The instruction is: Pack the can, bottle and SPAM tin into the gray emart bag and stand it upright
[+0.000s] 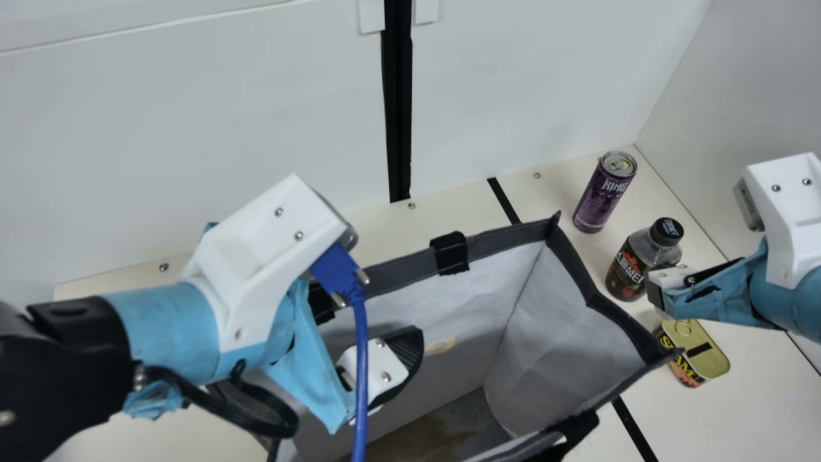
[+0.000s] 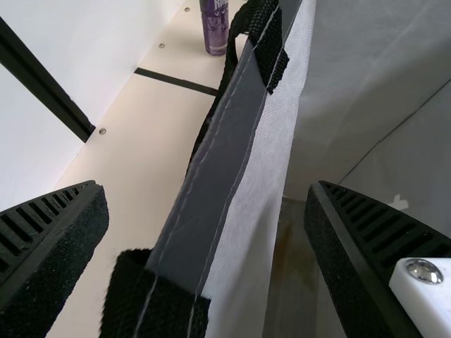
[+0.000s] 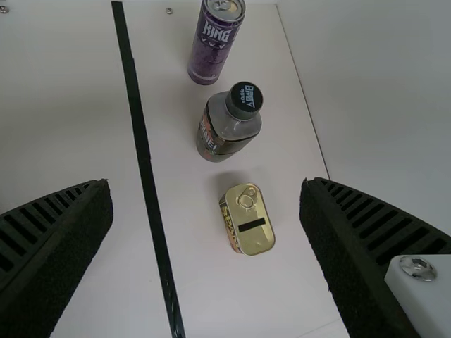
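Although the gray emart bag [image 1: 478,301] stood upright and open on the table [image 1: 770,410], nothing could be seen packed in it; the can [image 1: 603,196], the bottle [image 1: 641,260] and the SPAM tin [image 1: 698,354] were all outside, on its right, the bottle between the other two. The tin looked small, stiff and dense for its size, best pinched across its narrow sides, below the lid's edge. The can was likely weighty and slick, the bottle apt to give a little, so both asked for a hold around the body. The bag itself seemed light and soft-walled — its stitched rim [image 2: 211,183] offered the surest grip.

The left arm [image 1: 167,337] reached in over the bag with its wrist slanted down, and the left gripper [image 2: 206,189] straddled the rim, fingers wide apart, one inside the mouth, neither clamping it. The right arm [image 1: 786,292] came in from the right edge, its gripper [image 3: 205,184] angled down towards the tin — fingers spread well beyond the tin's width, with nothing between them in their grasp.
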Available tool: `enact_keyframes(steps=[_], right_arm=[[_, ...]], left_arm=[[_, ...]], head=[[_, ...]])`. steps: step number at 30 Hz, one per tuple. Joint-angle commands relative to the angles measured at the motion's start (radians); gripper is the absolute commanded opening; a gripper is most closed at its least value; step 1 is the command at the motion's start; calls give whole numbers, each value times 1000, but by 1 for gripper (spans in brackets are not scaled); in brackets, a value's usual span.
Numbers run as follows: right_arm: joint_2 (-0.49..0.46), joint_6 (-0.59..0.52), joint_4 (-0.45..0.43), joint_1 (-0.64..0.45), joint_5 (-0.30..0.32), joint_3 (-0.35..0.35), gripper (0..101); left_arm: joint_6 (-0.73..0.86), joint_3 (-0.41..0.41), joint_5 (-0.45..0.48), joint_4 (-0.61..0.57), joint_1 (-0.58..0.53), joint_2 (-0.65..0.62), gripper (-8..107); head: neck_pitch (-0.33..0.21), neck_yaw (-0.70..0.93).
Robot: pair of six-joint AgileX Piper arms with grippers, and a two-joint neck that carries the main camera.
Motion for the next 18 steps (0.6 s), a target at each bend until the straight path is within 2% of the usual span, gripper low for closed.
enact_keyframes(steps=[1, 14, 15, 18], right_arm=[[0, 0, 0, 0, 0, 0, 95], [0, 0, 0, 0, 0, 0, 95], [0, 0, 0, 0, 0, 0, 95], [0, 0, 0, 0, 0, 0, 95]], left_arm=[[-1, -4, 1, 4, -3, 5, 83], [-43, -7, 1, 91, -41, 7, -4], [-49, -7, 1, 99, -43, 5, -8], [-69, -8, 1, 124, -45, -1, -8]], head=[[-23, -2], [-23, -2], [-23, -2], [-23, -2]])
